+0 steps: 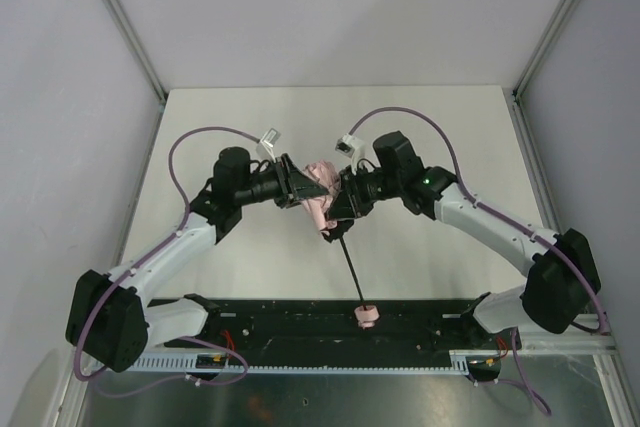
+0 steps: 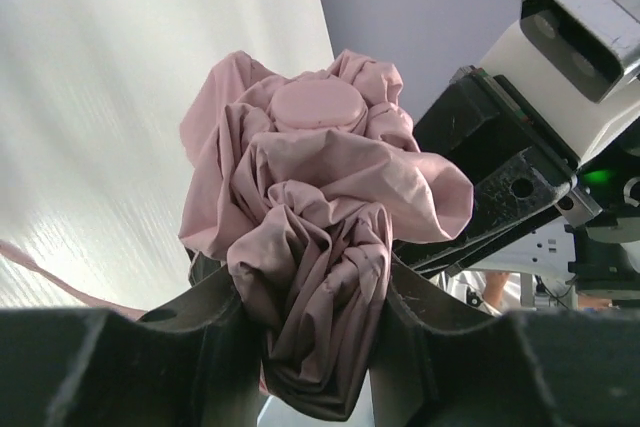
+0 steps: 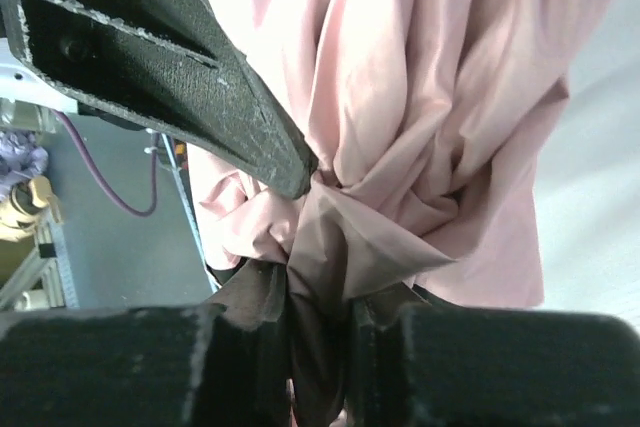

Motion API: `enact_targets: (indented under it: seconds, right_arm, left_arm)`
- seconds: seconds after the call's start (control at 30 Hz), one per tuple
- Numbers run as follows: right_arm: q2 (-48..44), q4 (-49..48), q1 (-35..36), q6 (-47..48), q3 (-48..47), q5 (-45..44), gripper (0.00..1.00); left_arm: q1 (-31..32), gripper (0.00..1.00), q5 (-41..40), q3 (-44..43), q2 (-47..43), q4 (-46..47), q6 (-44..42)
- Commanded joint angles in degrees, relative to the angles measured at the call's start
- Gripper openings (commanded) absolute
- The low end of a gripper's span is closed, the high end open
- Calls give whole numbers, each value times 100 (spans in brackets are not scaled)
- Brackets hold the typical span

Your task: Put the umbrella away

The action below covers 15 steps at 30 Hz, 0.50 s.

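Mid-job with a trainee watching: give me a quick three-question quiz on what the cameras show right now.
1. True or false: the left end effector and the right end effector are both shut on the bunched fabric of the umbrella.
2. Where is the handle? A: at the near edge of the table. B: at its far edge. C: inside an end effector.
3. Fill in: the thin shaft is ____ in colour.
Key: 1 true; 2 A; 3 black.
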<state>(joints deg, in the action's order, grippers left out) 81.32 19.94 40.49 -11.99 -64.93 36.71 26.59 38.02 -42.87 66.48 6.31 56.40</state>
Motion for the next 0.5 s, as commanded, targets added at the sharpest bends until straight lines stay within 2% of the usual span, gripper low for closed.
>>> enact_targets:
  seconds: [0.0, 0.03, 0.27, 0.33, 0.47]
  right_arm:
    - [-273, -1165, 103, -570, 382, 473, 1]
    - [-353, -1325, 40, -714, 502, 440, 1]
    - [-965, -1694, -7, -1189, 903, -207, 0]
    - [-1093, -1675, 20, -1268, 909, -469, 0]
    - [-1192, -1437, 52, -1384, 848, -946, 0]
  left_arm:
    - [53, 2, 824, -361, -126, 1204, 209]
    - [15, 10, 853, -353, -104, 1201, 202]
    - [-127, 89, 732, -93, -237, 1197, -14]
    - [-128, 97, 722, -44, -231, 1164, -83]
    - [-40, 99, 561, 15, -258, 959, -292]
